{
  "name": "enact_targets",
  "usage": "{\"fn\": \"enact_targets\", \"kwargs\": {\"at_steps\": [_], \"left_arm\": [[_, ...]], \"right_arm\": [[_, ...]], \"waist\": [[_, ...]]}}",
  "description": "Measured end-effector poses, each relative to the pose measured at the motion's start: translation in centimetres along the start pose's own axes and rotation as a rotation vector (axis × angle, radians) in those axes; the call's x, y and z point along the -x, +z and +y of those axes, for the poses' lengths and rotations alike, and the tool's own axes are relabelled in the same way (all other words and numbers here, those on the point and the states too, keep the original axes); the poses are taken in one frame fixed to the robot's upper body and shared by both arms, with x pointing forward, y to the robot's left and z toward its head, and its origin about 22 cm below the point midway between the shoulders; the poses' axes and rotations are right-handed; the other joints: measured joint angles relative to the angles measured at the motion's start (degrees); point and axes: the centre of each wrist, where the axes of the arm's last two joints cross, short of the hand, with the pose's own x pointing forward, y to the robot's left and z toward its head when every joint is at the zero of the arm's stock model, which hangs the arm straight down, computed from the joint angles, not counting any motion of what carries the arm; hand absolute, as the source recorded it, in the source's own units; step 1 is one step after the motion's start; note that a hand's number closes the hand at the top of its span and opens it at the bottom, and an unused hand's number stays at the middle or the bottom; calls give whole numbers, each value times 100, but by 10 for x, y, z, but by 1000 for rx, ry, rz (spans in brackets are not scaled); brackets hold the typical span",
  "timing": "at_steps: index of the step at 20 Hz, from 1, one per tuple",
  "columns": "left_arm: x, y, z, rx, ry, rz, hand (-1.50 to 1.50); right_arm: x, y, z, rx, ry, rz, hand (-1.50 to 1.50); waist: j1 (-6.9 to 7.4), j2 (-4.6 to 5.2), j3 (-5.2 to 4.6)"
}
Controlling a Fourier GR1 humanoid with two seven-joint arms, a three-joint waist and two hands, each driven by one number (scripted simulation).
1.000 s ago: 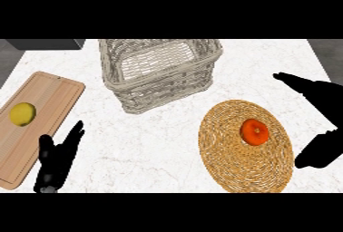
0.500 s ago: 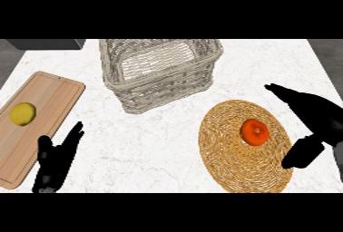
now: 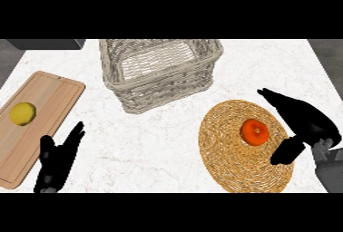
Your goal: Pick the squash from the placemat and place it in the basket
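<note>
The right hand (image 3: 305, 123) has moved inward over the placemat's (image 3: 231, 154) right edge, fingers spread open and empty, just beside the orange squash (image 3: 254, 131) lying right of the placemat's centre. The basket (image 3: 161, 72) stands at the bench's (image 3: 154, 145) far edge. The left hand (image 3: 59, 156) rests open by the cutting board (image 3: 47, 104), which carries a lemon (image 3: 22, 113).

I find nothing to read here: no text, label, brand, number or sign on anything I can see on the bench (plain surfaces all round), nor near either hand's fingers.
</note>
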Motion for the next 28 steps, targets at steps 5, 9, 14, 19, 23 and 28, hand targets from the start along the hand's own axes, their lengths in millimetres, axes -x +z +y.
{"fn": "enact_targets", "kwargs": {"at_steps": [5, 9, 14, 19, 23, 28], "left_arm": [[-1, 0, 4, 10, 3, 8, 0], [1, 0, 8, 11, 3, 7, 0], [4, -1, 0, 10, 3, -8, 0], [1, -1, 0, 5, 3, 4, 0], [2, -1, 2, 10, 3, 4, 0], [2, 4, 5, 5, 1, 4, 0]], "right_arm": [[-6, -10, 3, 5, -15, -6, -150], [-2, -17, 13, 5, -10, -12, -150], [5, -30, 22, -32, 22, 18, -150], [1, -37, 39, -74, 45, 53, -150], [3, -41, 45, -81, 44, 51, -150], [9, -47, 52, -74, 42, 51, -150]], "waist": [[2, -2, 1], [-1, -3, 3], [4, -8, 13], [-3, -7, 6], [-4, -8, 8], [-1, -6, 4]]}}
